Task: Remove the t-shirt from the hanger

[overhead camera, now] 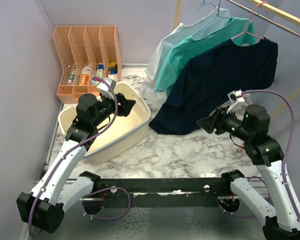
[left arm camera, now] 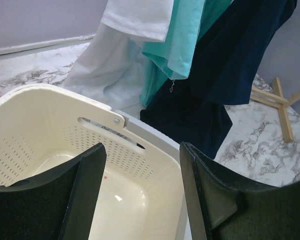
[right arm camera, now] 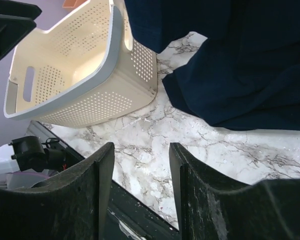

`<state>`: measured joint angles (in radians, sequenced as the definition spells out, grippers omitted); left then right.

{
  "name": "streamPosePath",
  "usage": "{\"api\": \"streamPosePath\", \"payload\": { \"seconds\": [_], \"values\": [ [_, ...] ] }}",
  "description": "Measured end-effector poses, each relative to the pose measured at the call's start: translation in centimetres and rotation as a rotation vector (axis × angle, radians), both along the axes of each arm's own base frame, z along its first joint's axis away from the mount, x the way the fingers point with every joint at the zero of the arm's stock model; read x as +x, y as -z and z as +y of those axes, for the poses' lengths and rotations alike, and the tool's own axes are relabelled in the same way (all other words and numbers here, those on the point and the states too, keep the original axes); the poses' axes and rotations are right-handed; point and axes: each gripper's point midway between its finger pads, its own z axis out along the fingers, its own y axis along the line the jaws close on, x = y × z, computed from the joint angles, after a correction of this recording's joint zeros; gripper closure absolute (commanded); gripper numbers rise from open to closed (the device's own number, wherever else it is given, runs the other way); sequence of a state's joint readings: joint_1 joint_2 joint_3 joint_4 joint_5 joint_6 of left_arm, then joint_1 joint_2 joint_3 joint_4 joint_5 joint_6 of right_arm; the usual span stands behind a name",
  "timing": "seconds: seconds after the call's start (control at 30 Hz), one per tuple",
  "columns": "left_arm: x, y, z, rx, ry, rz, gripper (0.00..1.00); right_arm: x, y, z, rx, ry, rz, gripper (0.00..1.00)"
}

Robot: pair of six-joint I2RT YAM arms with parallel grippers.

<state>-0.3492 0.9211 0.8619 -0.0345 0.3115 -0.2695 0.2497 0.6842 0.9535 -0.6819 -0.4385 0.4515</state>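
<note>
— While the navy t-shirt hangs on its pink hanger, where does the tee sit exactly?

— Upper right of the top view, hanger hooked on the rail. It's the front-most of three. Bottom hem is slumped onto the marble table, center frame.

— And the other two?

— Teal t-shirt just left of it and overlapping, then a white t-shirt furthest left, w/ a pale blue hanger above them.

— Right arm?

— Lower right. The right gripper points left at the navy hem, close to it, no contact visible. Jaws abt halfway apart, nothing btwn them; the wrist view shows only marble in the gap, navy cloth beyond at upper right.

— Left arm?

— Left of center. The left gripper hangs over the cream laundry basket, aimed toward the shirts. Jaws parted, roughly mid-width, holding nothing; its cam looks past the basket rim to all three tees.

— Anything else?

— Pink file organizer in the upper left corner w/ small items inside, too small to ID. Wooden slats on the marble at the right edge of the left wrist view.
</note>
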Motion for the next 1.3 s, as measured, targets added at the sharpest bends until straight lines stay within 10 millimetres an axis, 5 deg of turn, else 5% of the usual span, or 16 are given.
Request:
{"api": "streamPosePath", "payload": {
  "seconds": [0.27,0.37,0.57,0.67,0.83,1.07,1.3],
  "values": [
    [0.1,0.2,0.2,0.0,-0.019,0.012,0.35,0.8,0.8,0.2,-0.022,-0.003,0.045,0.46],
    [0.1,0.3,0.3,0.0,-0.024,0.019,0.35,1.0,-0.4,0.2,-0.021,-0.002,0.033,0.46],
    [0.2,0.7,0.4,0.0,-0.034,0.034,0.35,2.9,-7.4,0.0,-0.02,0.036,-0.066,0.39],
    [0.3,0.9,0.5,-0.002,-0.042,0.045,0.35,5.0,-12.6,-0.5,-0.012,0.1,-0.145,0.34],
    [0.4,1.0,0.6,-0.006,-0.054,0.053,0.35,9.5,-17.8,-1.1,0.009,0.224,-0.185,0.29],
    [0.5,1.0,0.9,-0.008,-0.071,0.058,0.35,15.8,-16.7,-2.1,0.004,0.403,-0.086,0.27],
    [0.6,0.9,1.4,-0.019,-0.093,0.058,0.35,18.2,-15.0,-3.7,0.021,0.56,-0.024,0.27]
  ]
}}
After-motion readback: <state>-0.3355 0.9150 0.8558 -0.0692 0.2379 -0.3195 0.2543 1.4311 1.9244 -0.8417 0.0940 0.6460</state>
